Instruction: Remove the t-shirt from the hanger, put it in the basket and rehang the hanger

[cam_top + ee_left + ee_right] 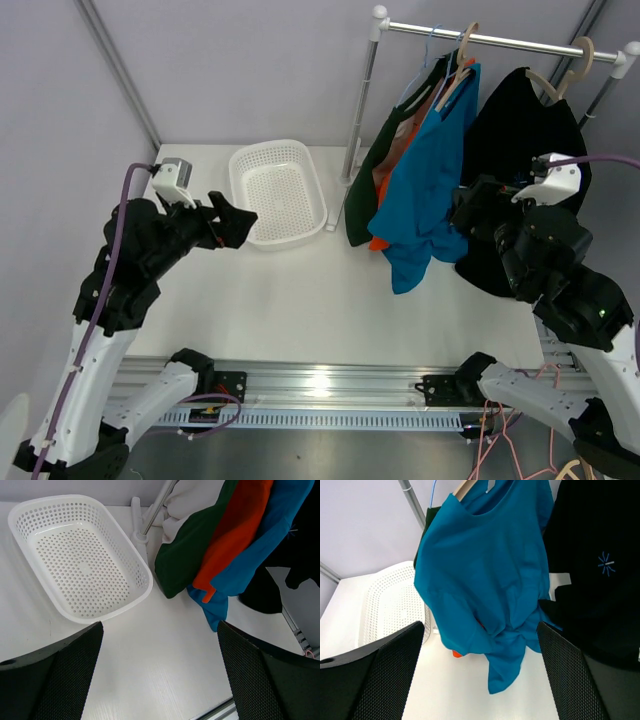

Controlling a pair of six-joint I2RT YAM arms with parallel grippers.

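Blue t-shirt [430, 190]: we log it draped on its wooden hanger [452, 82] on the rail [510, 42], other garments [372, 175] crowding. Right gripper [480, 630] faces it, fingers apart; left gripper [160, 627] likewise apart, empty. Hazard: a hard tug unhooks the hanger, dragging other garments down.

White surface [300, 300] ahead of me, matte, faint grain in my left wrist view. One white perforated basket [275, 195] sits flat on it, back left, long side running front to back. Just beside the basket's right side the rack's white foot [139, 536] stands on the surface. A metal rail [330, 385] runs along the near edge.
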